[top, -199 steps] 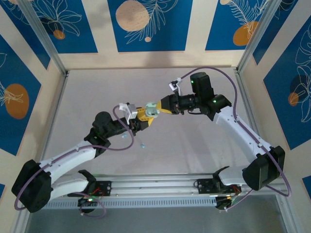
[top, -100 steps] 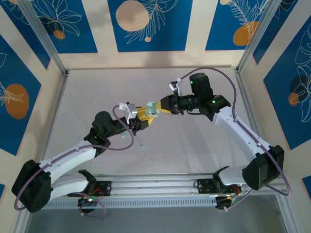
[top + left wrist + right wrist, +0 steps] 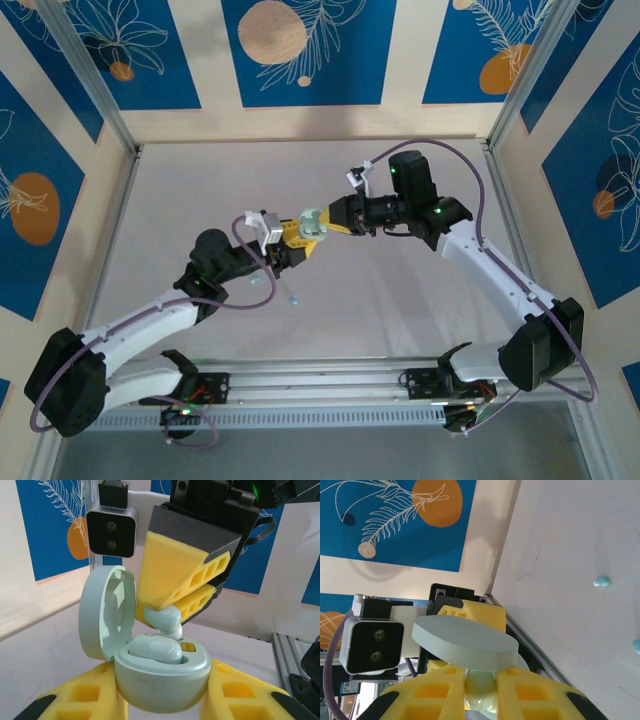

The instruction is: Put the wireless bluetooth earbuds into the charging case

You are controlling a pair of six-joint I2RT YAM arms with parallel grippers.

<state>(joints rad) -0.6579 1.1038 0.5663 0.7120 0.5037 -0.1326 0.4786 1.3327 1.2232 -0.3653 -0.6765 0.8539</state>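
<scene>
Earbud (image 3: 166,619), mint-white, is pinched in my right end effector (image 3: 161,614) just above the free socket (image 3: 186,647) of the open case (image 3: 160,682), which my left end effector (image 3: 162,702) clamps. Released off-line, it could catch the rim (image 3: 200,668) and drop to the bench (image 3: 400,300); pushing hard could twist the case loose.

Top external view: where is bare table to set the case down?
Free: the table between back wall and arms, and the patch between right arm and front rail. Crowded: centre, where left gripper, right gripper and case meet, a pale blue earbud just nearer.
</scene>
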